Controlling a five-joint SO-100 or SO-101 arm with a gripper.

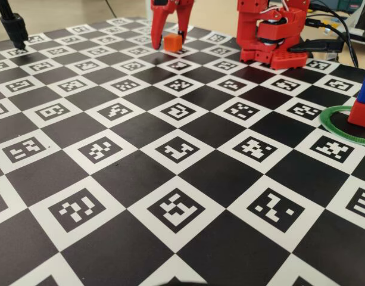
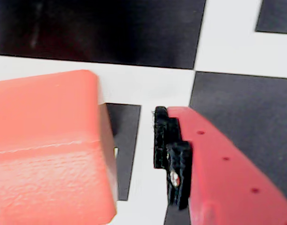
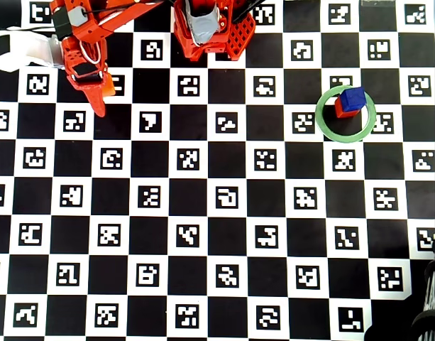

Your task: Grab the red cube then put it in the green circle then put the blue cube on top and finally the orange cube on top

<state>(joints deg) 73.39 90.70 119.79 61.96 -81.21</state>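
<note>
The orange cube (image 1: 172, 42) rests on the board at the far end, between the two red fingers of my gripper (image 1: 169, 43), which stands open around it. In the wrist view the orange cube (image 2: 49, 150) fills the left side, and a strip of board shows between it and the black pad (image 2: 167, 140) of the right finger. The other finger is hidden. In the overhead view the gripper (image 3: 103, 96) covers most of the orange cube (image 3: 109, 84). The green circle (image 3: 329, 126) holds the red cube (image 3: 340, 109), with the blue cube (image 3: 353, 99) on top, set off-centre.
The red arm base (image 1: 271, 36) stands at the far edge of the checkered marker board (image 1: 170, 179), with cables (image 1: 337, 30) behind it. A black stand (image 1: 15, 27) sits at the far left corner. The ring and stack (image 1: 362, 107) lie at the right edge.
</note>
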